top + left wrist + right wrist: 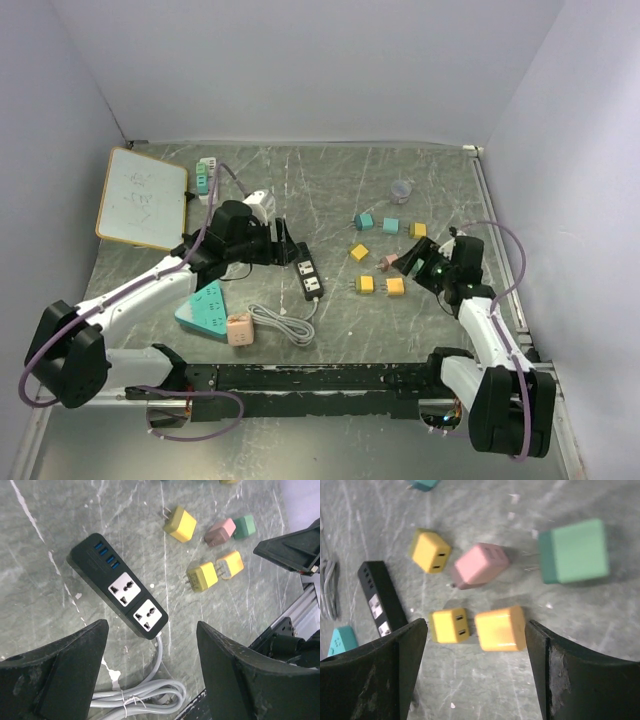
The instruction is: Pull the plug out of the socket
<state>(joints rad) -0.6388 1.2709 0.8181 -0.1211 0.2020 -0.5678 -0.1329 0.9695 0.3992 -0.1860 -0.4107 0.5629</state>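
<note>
Both pairs of jaws stand open. The strip [131, 601] lies ahead of the left jaws, its sockets [123, 587] empty; an orange plug [501, 628] (likely the one pulled) lies on the bench [485, 685] between the right jaws. The pull looks done; next, lift straight clear.

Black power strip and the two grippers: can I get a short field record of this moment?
power strip: flat on the table, both sockets empty, white cord coiled at its end
left gripper: open, above and beside the strip's USB end, holding nothing
right gripper: open, holding nothing
under right gripper: yellow plug, pink plug, green plug (blurred), all unplugged
task state: no plug seated in the strip
</note>
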